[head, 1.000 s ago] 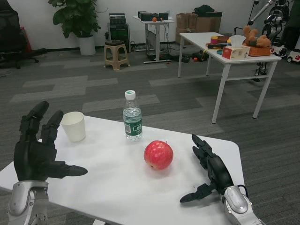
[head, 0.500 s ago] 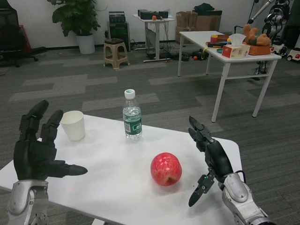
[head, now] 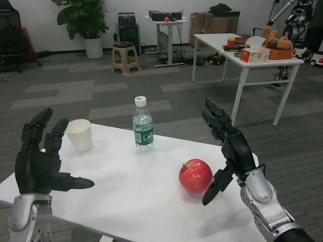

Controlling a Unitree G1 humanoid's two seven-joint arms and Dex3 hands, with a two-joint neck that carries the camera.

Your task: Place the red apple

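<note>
Head view: red apple (head: 195,175) just beside right hand (head: 229,151); fingers (head: 214,118) wide, empty.

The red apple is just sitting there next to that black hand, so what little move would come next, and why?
Probably the right hand should ease back from the round red apple. The apple already rests on the white table, and the hand stands open beside it, thumb close to its right side, holding nothing. The left hand waits open by the white paper cup.
</note>
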